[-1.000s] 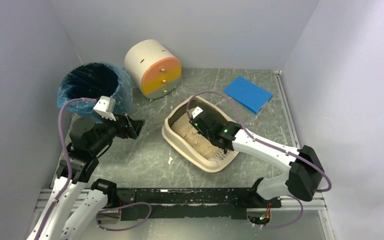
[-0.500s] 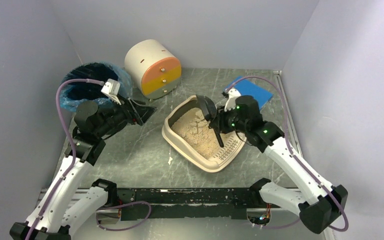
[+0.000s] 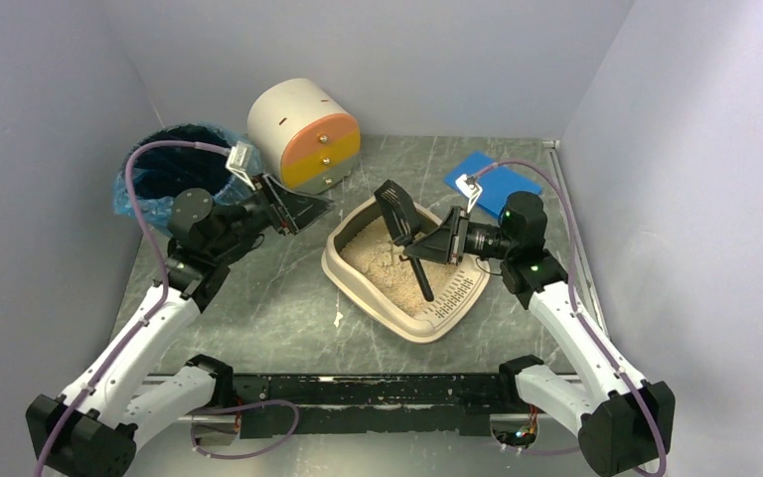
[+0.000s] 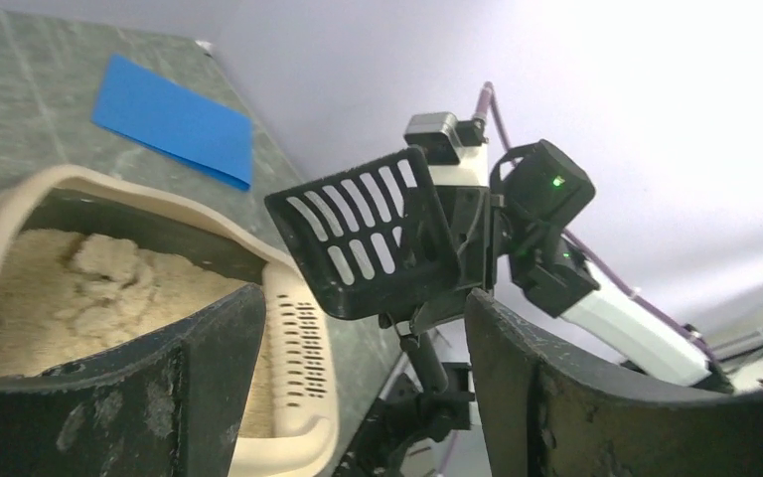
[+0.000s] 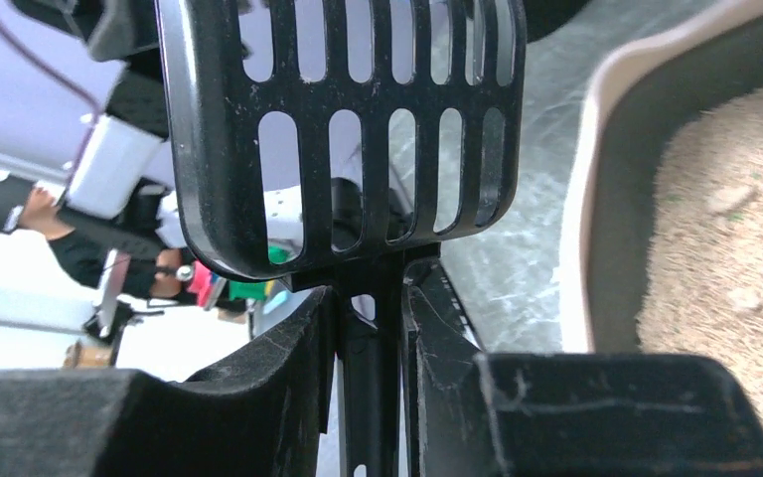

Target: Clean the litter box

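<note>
Clamping the thin handle of a black slotted scoop (image 3: 394, 209) (image 4: 368, 234) (image 5: 348, 129), the right tool (image 3: 425, 248) (image 5: 373, 348) hangs above the litter box (image 3: 358, 286) (image 4: 60, 179) (image 5: 606, 199). Its two fingers press on the handle from either side, just beneath the scoop's head. That head stands uppermost and tilts away from the tool toward the left arm, and light shows through its slots. The handle's free end slants down below the tool toward the box; whether it touches the box cannot be told.

Directly under the right tool, the litter box sits flat on the worktop (image 3: 278, 298). Its slotted ledge (image 3: 457, 290) (image 4: 293, 338) is at the end below that tool's wrist. Tan litter (image 3: 387, 260) lies in lumps ahead of the fingertips, toward the other end.

The left tool (image 3: 313, 207) (image 4: 363, 308) is raised off the worktop, its fingers spread wide with nothing between them. Its tips point at the scoop's head, near it but apart. In the left wrist view the head shows in the gap between the fingers, and the box lies below and to one side.

Behind the left tool stands a black bin (image 3: 174, 169) with a blue liner. Just beside that tool's tips is a white drawer unit (image 3: 303, 134) with orange and yellow fronts. A blue sheet (image 3: 497, 184) (image 4: 174, 119) lies flat just behind the right tool's wrist.
</note>
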You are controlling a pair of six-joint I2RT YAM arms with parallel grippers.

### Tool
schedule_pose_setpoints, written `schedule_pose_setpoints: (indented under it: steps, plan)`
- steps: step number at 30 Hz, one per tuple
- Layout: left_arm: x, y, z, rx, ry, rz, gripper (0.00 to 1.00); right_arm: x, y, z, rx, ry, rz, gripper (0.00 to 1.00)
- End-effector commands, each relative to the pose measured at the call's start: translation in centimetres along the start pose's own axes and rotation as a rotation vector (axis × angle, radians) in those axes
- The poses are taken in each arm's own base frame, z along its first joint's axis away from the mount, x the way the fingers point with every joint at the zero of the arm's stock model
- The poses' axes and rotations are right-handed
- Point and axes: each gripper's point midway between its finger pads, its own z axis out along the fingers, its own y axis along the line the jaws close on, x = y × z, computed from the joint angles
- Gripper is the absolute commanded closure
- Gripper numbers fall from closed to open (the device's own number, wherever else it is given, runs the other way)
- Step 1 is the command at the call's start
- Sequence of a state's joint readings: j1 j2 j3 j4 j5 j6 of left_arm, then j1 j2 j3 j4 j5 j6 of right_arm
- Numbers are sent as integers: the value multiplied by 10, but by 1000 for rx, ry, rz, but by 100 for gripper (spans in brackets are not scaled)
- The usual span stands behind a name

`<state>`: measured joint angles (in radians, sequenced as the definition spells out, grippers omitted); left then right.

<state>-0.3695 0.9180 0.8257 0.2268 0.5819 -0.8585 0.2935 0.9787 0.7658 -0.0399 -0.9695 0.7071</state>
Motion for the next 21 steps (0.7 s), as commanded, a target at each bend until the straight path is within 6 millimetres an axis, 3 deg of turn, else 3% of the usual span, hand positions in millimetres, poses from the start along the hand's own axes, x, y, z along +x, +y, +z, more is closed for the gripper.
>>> schedule_pose_setpoints:
  steps: [1,6,9,12,16,21]
  plan:
    - [7,-13,16,36,-3,-77,22,-9,47,-8,-208,-3,-25,93]
    - [27,-4,38,4,46,-89,20,-14,61,-11,-263,-25,6,93]
    - [28,-3,49,22,40,-98,19,-14,65,-11,-281,-20,16,93]
    - [21,-14,55,103,13,-47,19,-12,65,-12,-289,-8,25,92]
    - [14,-32,52,210,3,186,19,-1,59,-12,-284,46,72,92]
    - [11,-29,35,186,-15,497,8,13,54,-12,-273,105,132,91]
